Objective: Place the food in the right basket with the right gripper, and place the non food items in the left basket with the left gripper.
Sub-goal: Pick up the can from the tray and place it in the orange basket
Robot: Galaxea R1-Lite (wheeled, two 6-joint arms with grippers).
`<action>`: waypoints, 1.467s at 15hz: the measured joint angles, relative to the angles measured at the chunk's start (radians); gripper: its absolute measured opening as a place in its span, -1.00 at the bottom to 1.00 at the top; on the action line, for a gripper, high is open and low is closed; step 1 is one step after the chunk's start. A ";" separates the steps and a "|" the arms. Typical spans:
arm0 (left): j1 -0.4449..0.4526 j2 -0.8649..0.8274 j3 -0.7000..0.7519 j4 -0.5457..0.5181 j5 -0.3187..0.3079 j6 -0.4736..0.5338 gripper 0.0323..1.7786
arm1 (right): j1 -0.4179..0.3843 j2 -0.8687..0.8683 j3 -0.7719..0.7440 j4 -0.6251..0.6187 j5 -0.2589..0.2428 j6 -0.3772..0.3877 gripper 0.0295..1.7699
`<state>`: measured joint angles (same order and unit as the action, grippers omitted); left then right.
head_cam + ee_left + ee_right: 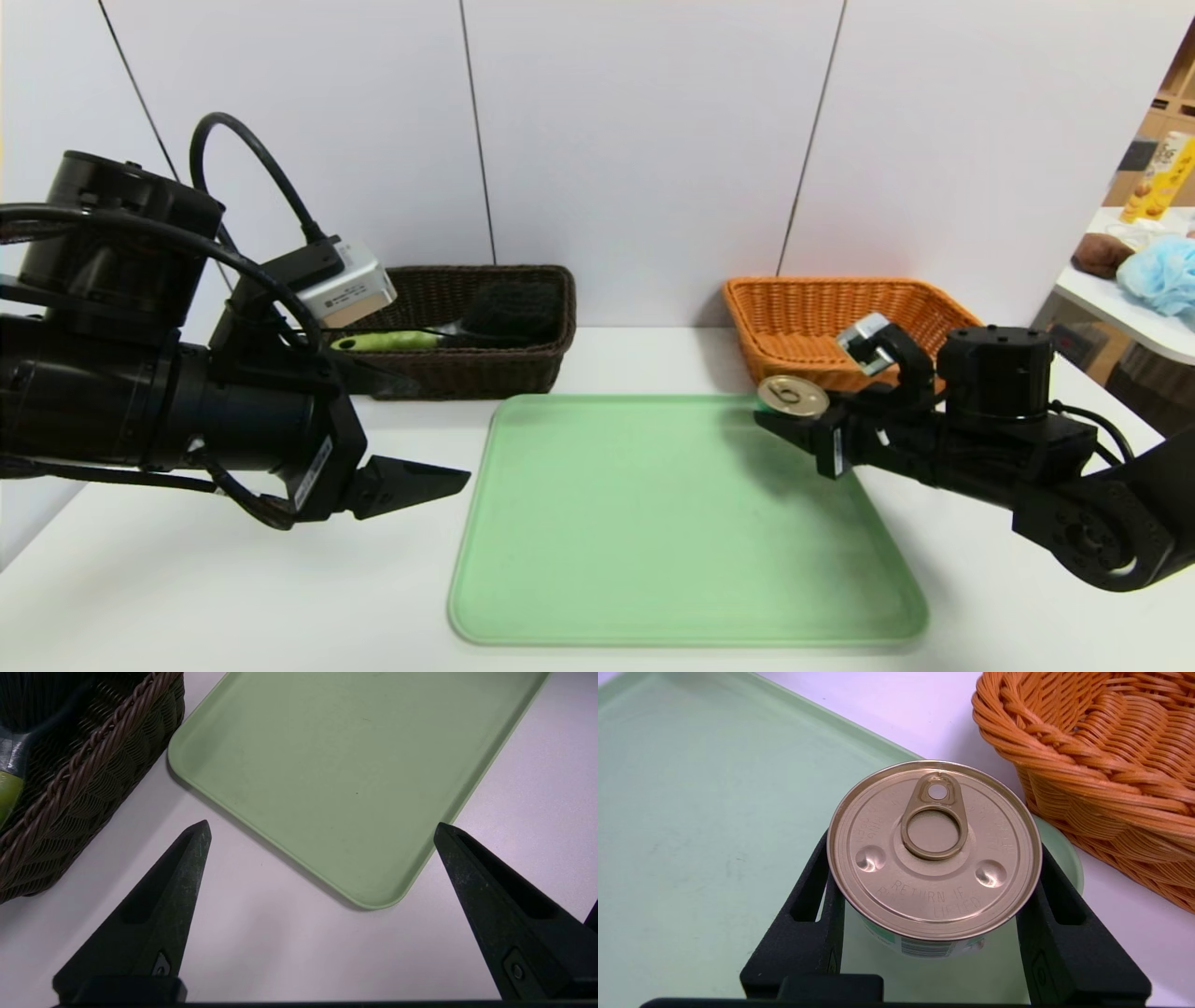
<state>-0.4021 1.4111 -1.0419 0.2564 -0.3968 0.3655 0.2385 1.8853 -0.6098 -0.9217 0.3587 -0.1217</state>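
A small tin can (793, 396) with a gold pull-tab lid (934, 849) sits between the fingers of my right gripper (795, 417), which is shut on it. It is over the far right corner of the green tray (653, 523), just in front of the orange basket (803, 317), whose rim (1101, 779) is close by. My left gripper (420, 483) hangs open and empty (321, 826) over the white table beside the tray's left edge. The dark brown basket (485, 369) at the back left holds a brush (439, 336) with a green handle and black bristles.
The green tray (350, 765) lies bare in the middle of the white table. White wall panels stand right behind both baskets. A side table (1148, 271) with a few items stands at the far right. The dark basket's wall (70, 802) is near my left fingers.
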 joint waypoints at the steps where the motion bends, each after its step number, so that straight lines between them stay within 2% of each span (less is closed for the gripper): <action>1: 0.000 -0.001 0.000 0.000 0.000 0.001 0.90 | 0.004 -0.017 -0.001 0.017 0.008 0.008 0.10; 4: 0.000 -0.006 0.000 0.000 0.000 0.000 0.90 | 0.016 -0.074 -0.014 0.080 0.045 0.017 0.10; 8: 0.000 -0.014 0.000 0.000 0.000 0.001 0.90 | 0.024 -0.156 -0.071 0.193 0.051 0.042 0.10; 12: -0.001 -0.020 0.000 0.000 0.000 0.000 0.90 | 0.014 -0.192 -0.134 0.216 0.045 0.048 0.10; 22: 0.000 -0.024 -0.004 0.000 0.001 0.000 0.90 | -0.181 -0.094 -0.321 0.246 0.018 0.040 0.10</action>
<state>-0.4021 1.3874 -1.0457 0.2560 -0.3957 0.3651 0.0570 1.7915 -0.9313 -0.6753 0.3766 -0.0817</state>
